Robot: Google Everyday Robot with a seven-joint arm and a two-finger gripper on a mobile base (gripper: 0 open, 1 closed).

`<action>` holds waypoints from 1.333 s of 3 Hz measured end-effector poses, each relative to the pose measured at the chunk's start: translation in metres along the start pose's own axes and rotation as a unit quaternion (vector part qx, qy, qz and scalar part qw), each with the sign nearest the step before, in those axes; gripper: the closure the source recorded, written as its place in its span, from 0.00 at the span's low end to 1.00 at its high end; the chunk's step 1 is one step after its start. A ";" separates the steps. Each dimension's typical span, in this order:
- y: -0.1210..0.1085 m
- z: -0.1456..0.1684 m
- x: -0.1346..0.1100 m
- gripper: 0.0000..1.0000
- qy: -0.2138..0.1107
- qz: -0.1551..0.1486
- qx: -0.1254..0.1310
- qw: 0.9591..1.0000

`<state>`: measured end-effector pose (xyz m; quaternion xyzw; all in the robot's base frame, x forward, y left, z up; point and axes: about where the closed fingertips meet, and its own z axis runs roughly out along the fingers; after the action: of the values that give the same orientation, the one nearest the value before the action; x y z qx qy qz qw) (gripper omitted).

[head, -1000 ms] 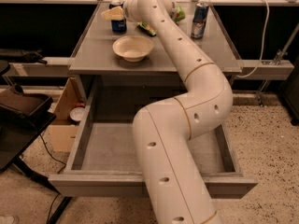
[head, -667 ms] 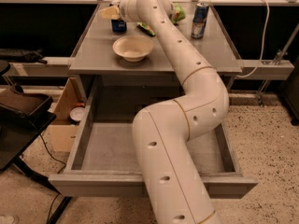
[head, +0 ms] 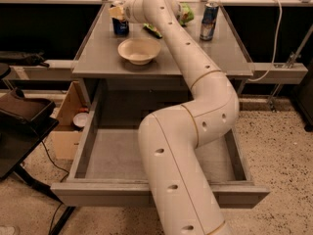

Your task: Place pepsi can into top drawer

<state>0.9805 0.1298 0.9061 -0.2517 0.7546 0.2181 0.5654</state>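
The pepsi can (head: 120, 26) stands upright at the back left of the grey cabinet's top, dark blue, its upper part hidden by my gripper. My gripper (head: 117, 11) is at the end of the long white arm, right over the can's top and touching or nearly touching it. The top drawer (head: 102, 156) is pulled wide open below the cabinet top. Its grey inside shows nothing in it where visible, and my arm crosses over its middle and right part. The drawer's front faces the camera, its knob hidden behind my arm.
A cream bowl (head: 139, 50) sits in front of the can. A taller blue-and-silver can (head: 209, 20) stands at the back right, with a green bag (head: 186, 13) beside it. A cardboard box (head: 67, 124) and a black object (head: 24, 112) are on the floor to the left.
My gripper has shifted a little to the left along the back of the cabinet top and now sits over the pepsi can. The can has shifted slightly left; the bowl and drawer have not moved.
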 end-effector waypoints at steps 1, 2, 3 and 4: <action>0.000 0.000 0.000 0.96 0.000 0.000 0.000 1.000; -0.008 -0.020 -0.021 1.00 -0.016 -0.010 0.002 1.000; -0.016 -0.068 -0.044 1.00 -0.015 -0.020 -0.010 1.000; -0.013 -0.137 -0.070 1.00 -0.020 -0.031 -0.032 0.999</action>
<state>0.9028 0.0451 1.0097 -0.2888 0.7275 0.2297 0.5785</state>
